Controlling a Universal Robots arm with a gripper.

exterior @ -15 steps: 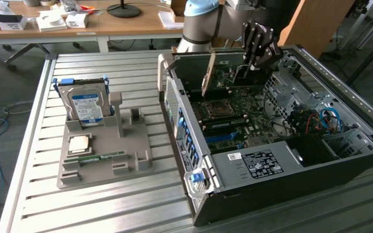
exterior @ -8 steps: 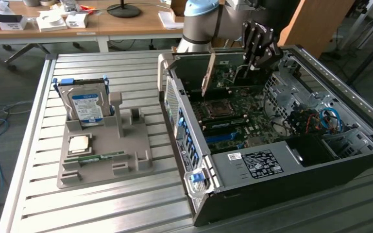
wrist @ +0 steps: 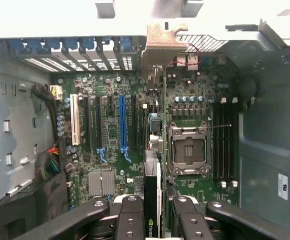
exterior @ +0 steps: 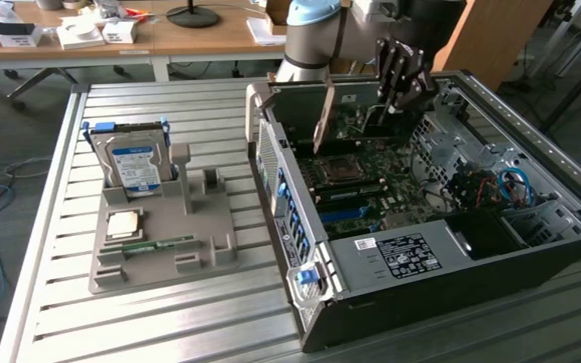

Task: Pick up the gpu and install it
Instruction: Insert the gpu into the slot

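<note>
ASSEMBLY BENCH: A Universal Robots arm's gripper [wrist: 156,202] pinches the gpu [wrist: 152,180], fingers pressed against both faces so the thin card hangs on edge over the motherboard [exterior: 371,189] of an open computer case [exterior: 442,291]. The hold appears meant to present the card's connector edge to an expansion slot. The card sits directly between the fingers, running between the blue expansion slot [wrist: 122,125] and the empty CPU socket [wrist: 187,150]. It hangs clear of the board. In the exterior view it hovers at the case's twelve o'clock end. At the case's nine o'clock, a grey fixture tray [exterior: 169,265] holds a hard drive [exterior: 134,166] upright and a memory stick [exterior: 149,246] flat.
</note>
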